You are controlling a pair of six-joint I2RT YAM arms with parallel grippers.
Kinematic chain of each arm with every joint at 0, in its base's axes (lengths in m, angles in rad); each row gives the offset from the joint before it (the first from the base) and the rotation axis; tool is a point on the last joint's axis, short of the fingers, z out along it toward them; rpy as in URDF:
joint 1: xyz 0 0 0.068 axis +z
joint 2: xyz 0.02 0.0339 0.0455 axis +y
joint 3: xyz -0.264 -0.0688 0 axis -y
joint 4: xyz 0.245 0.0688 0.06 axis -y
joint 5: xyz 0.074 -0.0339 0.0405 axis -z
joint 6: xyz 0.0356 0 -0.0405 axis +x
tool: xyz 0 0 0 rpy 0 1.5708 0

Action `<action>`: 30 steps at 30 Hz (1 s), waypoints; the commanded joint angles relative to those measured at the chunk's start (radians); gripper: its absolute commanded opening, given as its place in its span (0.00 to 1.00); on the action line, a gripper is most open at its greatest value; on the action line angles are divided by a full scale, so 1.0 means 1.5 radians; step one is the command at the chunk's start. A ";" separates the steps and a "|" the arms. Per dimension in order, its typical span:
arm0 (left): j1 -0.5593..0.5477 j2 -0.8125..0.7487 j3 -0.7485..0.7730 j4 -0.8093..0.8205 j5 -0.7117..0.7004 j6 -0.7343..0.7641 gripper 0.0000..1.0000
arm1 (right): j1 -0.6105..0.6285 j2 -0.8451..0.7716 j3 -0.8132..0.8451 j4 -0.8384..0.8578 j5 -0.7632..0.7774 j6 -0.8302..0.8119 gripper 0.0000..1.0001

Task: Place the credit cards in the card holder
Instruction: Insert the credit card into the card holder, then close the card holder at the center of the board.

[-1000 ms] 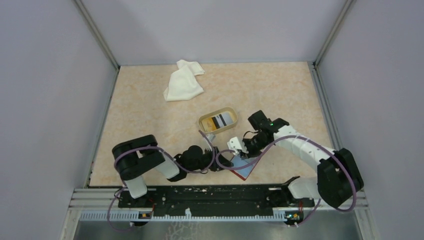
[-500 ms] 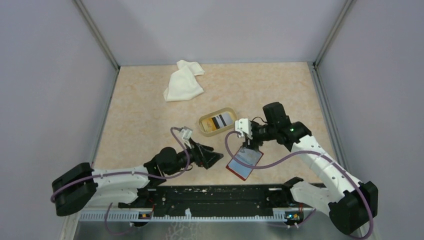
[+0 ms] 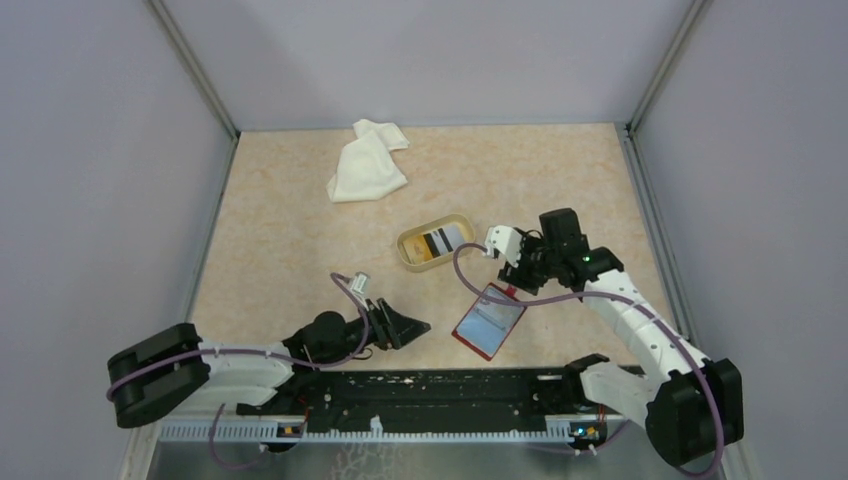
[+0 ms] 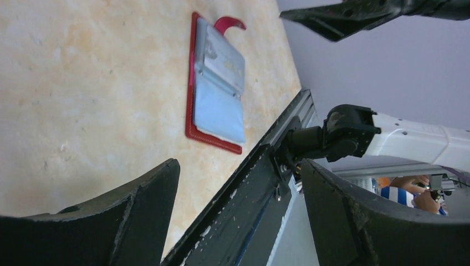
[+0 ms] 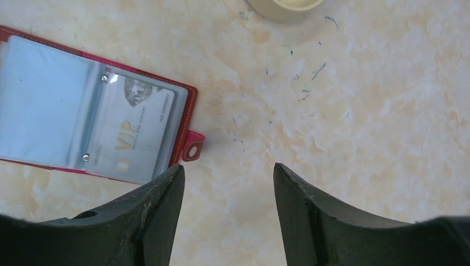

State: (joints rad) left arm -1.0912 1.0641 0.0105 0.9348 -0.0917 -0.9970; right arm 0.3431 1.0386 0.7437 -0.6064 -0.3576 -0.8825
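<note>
We are keeping both hands empty over the table (image 3: 290, 220). Our left hand (image 4: 238, 169) is standing wide apart, near the card holder (image 5: 83, 111) but not touching it. Our right hand (image 5: 227, 177) is apart too, hanging just beyond the card holder, to the right of the tan dish (image 3: 420, 265).

The red card holder is lying open and flat on the table, near the front edge. One pale card (image 5: 130, 133) is sitting in a clear pocket. More credit cards (image 3: 440, 240) are lying in the dish.

We are thinking about what could go wrong. The cards are thin and flat, so our fingers could slip or grab two together. Nothing is holding the card holder down, so a push on the pocket could slide it away.
</note>
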 commanded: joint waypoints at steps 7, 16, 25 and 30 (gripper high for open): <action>-0.096 0.181 0.100 -0.057 -0.102 -0.148 0.83 | -0.026 0.089 0.010 -0.034 0.064 -0.019 0.46; -0.142 0.333 0.163 -0.041 -0.128 -0.278 0.83 | -0.026 0.182 -0.001 -0.052 0.050 -0.030 0.36; -0.153 0.460 0.209 0.033 -0.115 -0.327 0.77 | -0.019 0.230 -0.011 -0.030 0.053 -0.004 0.31; -0.153 0.488 0.205 0.064 -0.155 -0.330 0.77 | -0.001 0.262 0.000 -0.048 0.019 0.007 0.30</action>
State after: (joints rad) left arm -1.3159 1.7462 0.3317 1.0443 -0.2657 -1.4849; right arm 0.3187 1.4033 0.7280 -0.6701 -0.2817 -0.8959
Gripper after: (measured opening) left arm 0.770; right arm 0.309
